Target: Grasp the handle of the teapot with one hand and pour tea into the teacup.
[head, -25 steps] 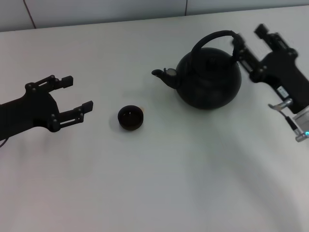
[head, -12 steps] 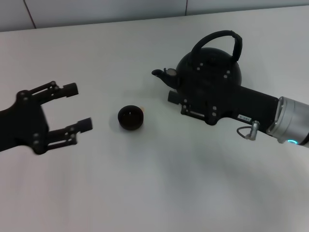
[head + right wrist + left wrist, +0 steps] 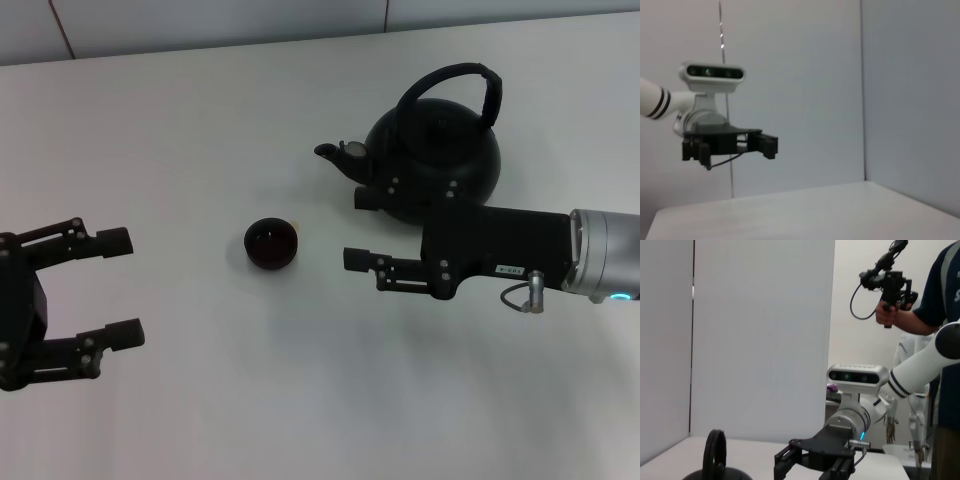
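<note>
The black teapot [image 3: 432, 160] stands upright at the back right of the table, spout toward the left, with its arched black handle [image 3: 450, 78] free above it. The small black teacup [image 3: 271, 243] with a dark inside stands left of it. My right gripper [image 3: 357, 228] is open and empty, raised above the table in front of the teapot, fingers pointing left, right of the cup. My left gripper [image 3: 120, 287] is open and empty at the near left, well away from the cup. The left wrist view shows the handle [image 3: 716, 452] edge-on and the right gripper [image 3: 812, 465].
The white table [image 3: 300, 400] ends at a wall along the back. In the left wrist view a person [image 3: 940, 300] stands beyond the table holding a camera rig [image 3: 890, 280]. The right wrist view shows my left gripper [image 3: 765, 144] above the table.
My right arm has swung from behind the teapot's right side to its front and come nearer, fingers now beside the cup. My left gripper has drawn back toward the near left.
</note>
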Robot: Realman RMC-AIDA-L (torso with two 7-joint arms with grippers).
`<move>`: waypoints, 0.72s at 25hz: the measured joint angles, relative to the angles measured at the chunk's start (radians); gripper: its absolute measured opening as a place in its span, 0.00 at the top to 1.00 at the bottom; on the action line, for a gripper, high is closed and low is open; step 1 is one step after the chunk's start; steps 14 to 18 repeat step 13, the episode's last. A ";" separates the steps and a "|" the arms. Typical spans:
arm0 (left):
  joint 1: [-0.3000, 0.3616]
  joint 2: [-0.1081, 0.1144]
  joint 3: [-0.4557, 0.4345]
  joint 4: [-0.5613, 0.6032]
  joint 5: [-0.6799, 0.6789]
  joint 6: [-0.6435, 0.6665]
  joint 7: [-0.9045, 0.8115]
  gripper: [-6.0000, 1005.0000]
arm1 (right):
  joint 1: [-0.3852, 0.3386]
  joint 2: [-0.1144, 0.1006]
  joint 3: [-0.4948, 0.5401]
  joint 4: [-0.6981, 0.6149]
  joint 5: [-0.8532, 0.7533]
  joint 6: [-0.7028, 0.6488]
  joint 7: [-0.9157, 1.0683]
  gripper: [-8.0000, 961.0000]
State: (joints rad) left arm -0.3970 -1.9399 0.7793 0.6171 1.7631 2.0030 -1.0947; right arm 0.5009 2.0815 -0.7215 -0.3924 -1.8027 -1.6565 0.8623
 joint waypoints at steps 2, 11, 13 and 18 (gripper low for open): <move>0.001 0.000 -0.009 0.002 0.015 -0.005 -0.001 0.20 | -0.004 0.000 -0.013 -0.013 0.000 0.004 0.009 0.31; -0.007 -0.014 -0.025 -0.002 0.020 -0.035 0.003 0.20 | -0.010 0.002 -0.018 -0.018 0.003 0.030 0.006 0.31; -0.008 -0.014 -0.025 -0.002 0.020 -0.037 0.002 0.20 | -0.010 0.002 -0.020 -0.018 0.003 0.034 0.005 0.31; -0.008 -0.014 -0.025 -0.002 0.020 -0.037 0.002 0.20 | -0.010 0.002 -0.020 -0.018 0.003 0.034 0.005 0.31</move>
